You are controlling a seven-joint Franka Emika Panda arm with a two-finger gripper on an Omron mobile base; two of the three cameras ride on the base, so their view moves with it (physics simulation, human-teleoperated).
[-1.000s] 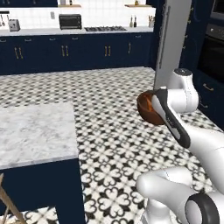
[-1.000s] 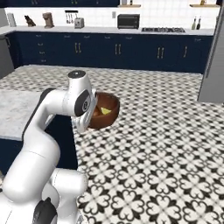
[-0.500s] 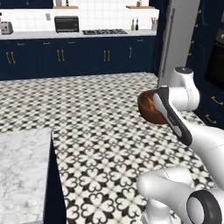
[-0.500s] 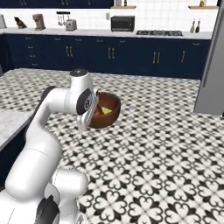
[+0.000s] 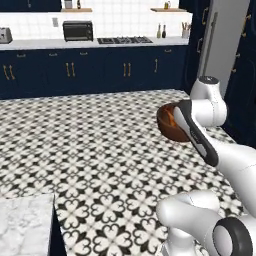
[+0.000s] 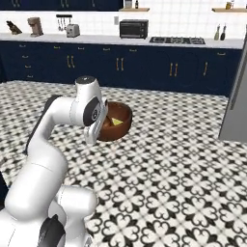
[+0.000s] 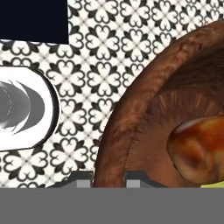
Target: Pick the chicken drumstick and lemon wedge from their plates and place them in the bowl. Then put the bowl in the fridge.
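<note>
My gripper [image 7: 109,180] is shut on the rim of the glossy dark reddish-brown bowl [image 7: 131,109], holding it in the air above the patterned floor. Inside the bowl lie the reddish-brown chicken drumstick [image 7: 197,146] and a sliver of the yellow-green lemon wedge [image 7: 213,185]. In the right base view the bowl [image 6: 120,128] hangs beside my hand, with the lemon wedge [image 6: 117,122] showing in it. In the left base view the bowl [image 5: 170,124] sits partly behind my forearm. The grey fridge [image 5: 225,45] stands at the far right, also seen at the right edge [image 6: 236,106]. The plates are out of view.
Navy cabinets with brass handles [image 5: 100,70] run along the back wall under a white counter with a toaster oven [image 6: 133,29] and a stovetop [image 5: 125,40]. A marble island corner [image 5: 25,225] sits at the lower left. Black-and-white tiled floor [image 6: 183,183] lies ahead.
The whole picture has shifted: the base has moved, the marble island has slid off to the left and the fridge side has come nearer. The bowl stays held in the gripper.
</note>
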